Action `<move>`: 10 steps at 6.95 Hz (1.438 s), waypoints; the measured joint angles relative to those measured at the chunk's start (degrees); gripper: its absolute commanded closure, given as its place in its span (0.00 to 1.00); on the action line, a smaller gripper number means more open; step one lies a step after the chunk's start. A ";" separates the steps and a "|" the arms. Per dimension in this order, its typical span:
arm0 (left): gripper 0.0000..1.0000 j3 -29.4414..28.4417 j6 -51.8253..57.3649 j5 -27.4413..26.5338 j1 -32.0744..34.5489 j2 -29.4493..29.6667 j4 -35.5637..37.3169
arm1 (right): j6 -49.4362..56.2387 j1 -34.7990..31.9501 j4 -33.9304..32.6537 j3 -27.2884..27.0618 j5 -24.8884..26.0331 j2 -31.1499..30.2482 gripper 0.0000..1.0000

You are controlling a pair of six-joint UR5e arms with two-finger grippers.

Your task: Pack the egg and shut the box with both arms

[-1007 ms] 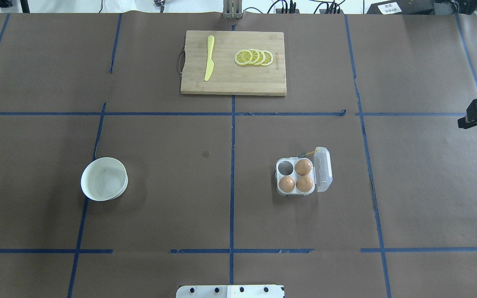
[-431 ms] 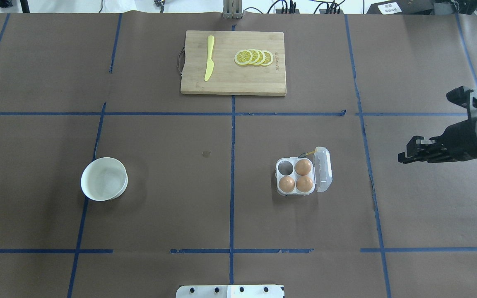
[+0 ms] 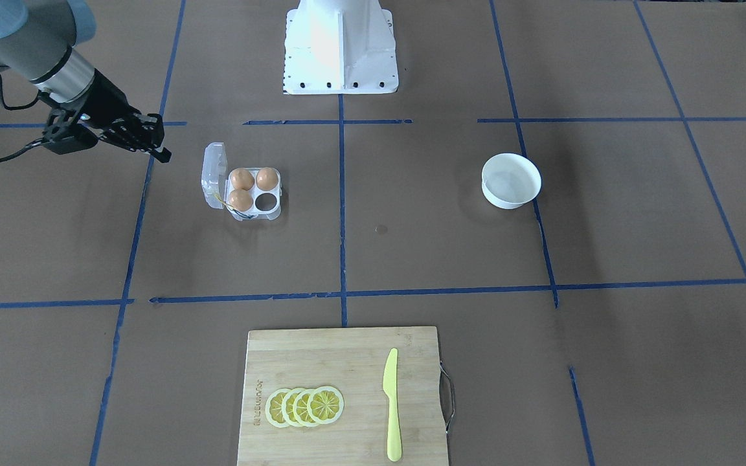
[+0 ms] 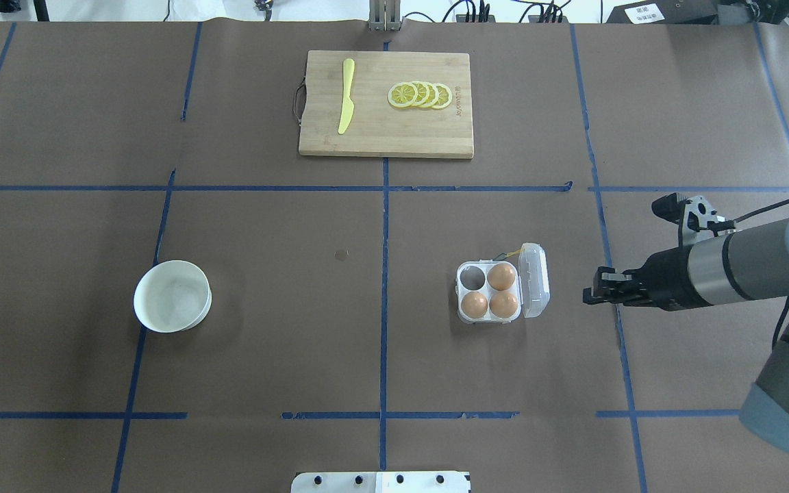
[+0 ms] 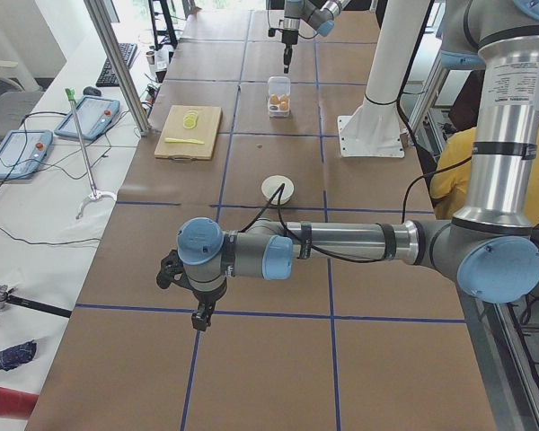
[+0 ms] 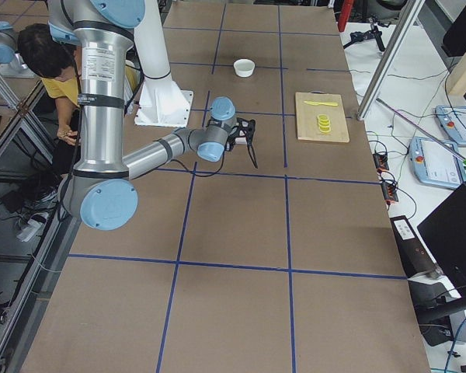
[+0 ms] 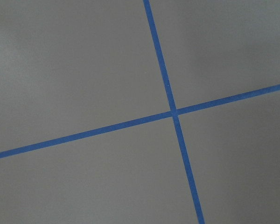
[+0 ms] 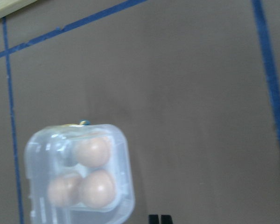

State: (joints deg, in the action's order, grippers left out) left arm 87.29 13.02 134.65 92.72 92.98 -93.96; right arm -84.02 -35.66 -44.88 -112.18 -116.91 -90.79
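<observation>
Sitting in three of the four cups of the box (image 4: 461, 292): orange-brown eggs (image 4: 503, 276), far-left cup bare. Placed on the bench (image 4: 264, 342) just right of the centre tape line, clear lid (image 4: 535, 281) hinged up along the right side, yellow string (image 4: 514, 252) at the far corner.

Shown cup by cup only from overhead and from the front; from the right wrist camera, blurred and seen through the clear lid, with two black tips of the jaws pressed together at the bottom edge.

Right arm (image 4: 709, 277): reaching in from the right, jaws near the lid, not touching.

Left arm (image 5: 341, 242): jaws caught in the left side view alone, over bare bench well apart from the box; cannot tell how they stand. Nothing but crossed blue tape (image 7: 173, 112) on the left wrist camera.

Farther off: white bowl (image 4: 172, 296), cutting board (image 4: 381, 133) with yellow knife (image 4: 346, 96) and lemon slices (image 4: 420, 94). Burned-in mark along the board's edge, too small to read.
</observation>
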 measured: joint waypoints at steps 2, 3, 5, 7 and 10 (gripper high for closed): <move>0.00 0.18 -0.01 0.00 0.00 0.01 0.00 | -3.60 2.66 -0.16 1.70 3.09 7.17 0.86; 0.00 0.21 -0.01 0.00 0.00 0.01 0.00 | -4.30 3.18 -0.19 2.16 4.03 9.30 0.86; 0.00 0.24 -0.01 0.00 0.00 -0.01 0.00 | -4.34 2.56 -1.62 2.31 3.99 10.16 0.85; 0.00 0.20 -0.01 0.00 0.00 -0.07 0.00 | -1.39 -0.15 -11.43 1.96 3.47 10.11 0.85; 0.00 0.16 0.03 0.00 0.00 -0.08 -0.06 | 16.67 -8.81 -20.85 1.98 0.00 5.96 0.81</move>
State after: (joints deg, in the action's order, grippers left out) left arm 87.45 13.05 134.65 92.73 92.90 -94.01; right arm -67.35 -44.47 -65.73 -110.21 -116.91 -84.83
